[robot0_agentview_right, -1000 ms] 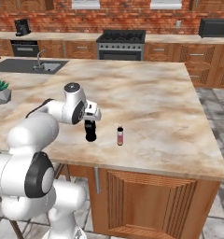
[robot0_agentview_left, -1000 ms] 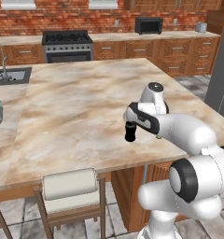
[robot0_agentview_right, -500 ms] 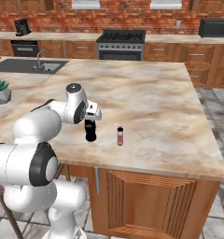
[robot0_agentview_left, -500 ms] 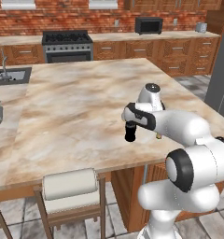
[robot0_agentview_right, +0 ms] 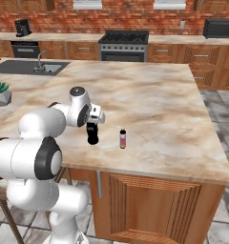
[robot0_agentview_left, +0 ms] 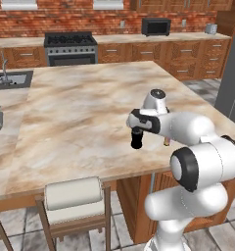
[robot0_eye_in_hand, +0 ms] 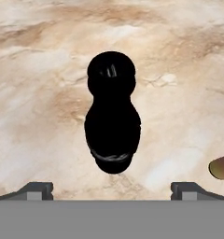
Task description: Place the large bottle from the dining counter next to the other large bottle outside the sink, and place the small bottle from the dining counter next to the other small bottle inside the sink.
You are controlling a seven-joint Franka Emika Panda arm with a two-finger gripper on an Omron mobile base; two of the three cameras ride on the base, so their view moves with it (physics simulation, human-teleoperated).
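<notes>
Your gripper hangs wide open above the large bottle at frame centre, lined up to grasp; small bottle just right.

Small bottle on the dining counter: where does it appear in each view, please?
Left base view: the small bottle peeks out just below the arm, right of centre.
Right base view: it stands free near the centre, right of the large bottle.
Hand view: a sliver at the right edge, low.
Shared landmark: the large bottle, the black shape beside it.
</notes>
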